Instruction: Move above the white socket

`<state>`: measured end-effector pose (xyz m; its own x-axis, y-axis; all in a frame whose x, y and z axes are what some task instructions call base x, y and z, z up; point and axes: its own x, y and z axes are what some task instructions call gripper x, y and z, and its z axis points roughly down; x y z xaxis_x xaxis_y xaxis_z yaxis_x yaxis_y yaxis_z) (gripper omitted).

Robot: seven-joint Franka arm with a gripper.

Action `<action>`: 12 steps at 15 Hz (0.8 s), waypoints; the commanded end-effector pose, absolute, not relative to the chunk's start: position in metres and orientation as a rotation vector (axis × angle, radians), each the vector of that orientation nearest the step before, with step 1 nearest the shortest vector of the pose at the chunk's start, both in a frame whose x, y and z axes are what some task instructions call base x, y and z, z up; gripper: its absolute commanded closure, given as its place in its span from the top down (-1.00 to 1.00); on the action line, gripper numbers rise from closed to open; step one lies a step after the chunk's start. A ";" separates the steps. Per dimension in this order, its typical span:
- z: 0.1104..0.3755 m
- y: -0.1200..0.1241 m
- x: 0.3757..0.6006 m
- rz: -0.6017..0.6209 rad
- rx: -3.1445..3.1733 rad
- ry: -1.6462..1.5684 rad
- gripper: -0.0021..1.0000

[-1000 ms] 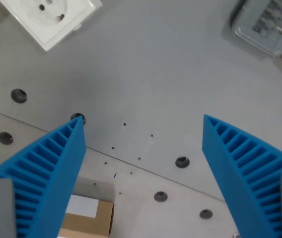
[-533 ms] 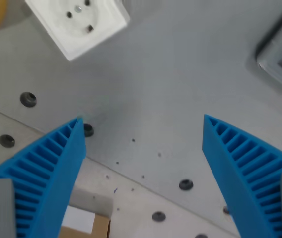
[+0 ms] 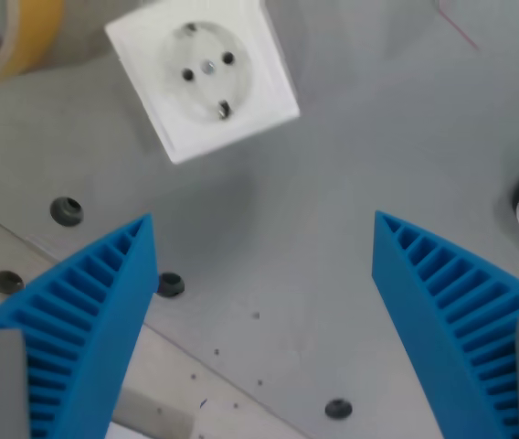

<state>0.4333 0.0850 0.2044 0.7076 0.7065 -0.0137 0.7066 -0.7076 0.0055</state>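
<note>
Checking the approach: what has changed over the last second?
The whole scene has slid down and to the wrist view's right, so the camera moved toward the white socket, now mostly in frame but not yet centred between the fingers. A yellow tape roll came further into view. The gripper stayed open, holding nothing.

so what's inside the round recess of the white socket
Inside the white socket recess: two dark pin holes, a centre screw and an earth clip at its lower edge. Anything deeper inside is hidden.
</note>
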 end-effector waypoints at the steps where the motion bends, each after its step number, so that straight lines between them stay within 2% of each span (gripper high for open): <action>1: 0.198 0.093 0.436 0.087 2.722 1.550 1.00; 12: 0.173 0.124 0.451 0.036 2.658 1.670 1.00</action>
<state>0.4427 0.1211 0.1747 0.5512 0.8343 0.0076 0.8341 -0.5512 0.0216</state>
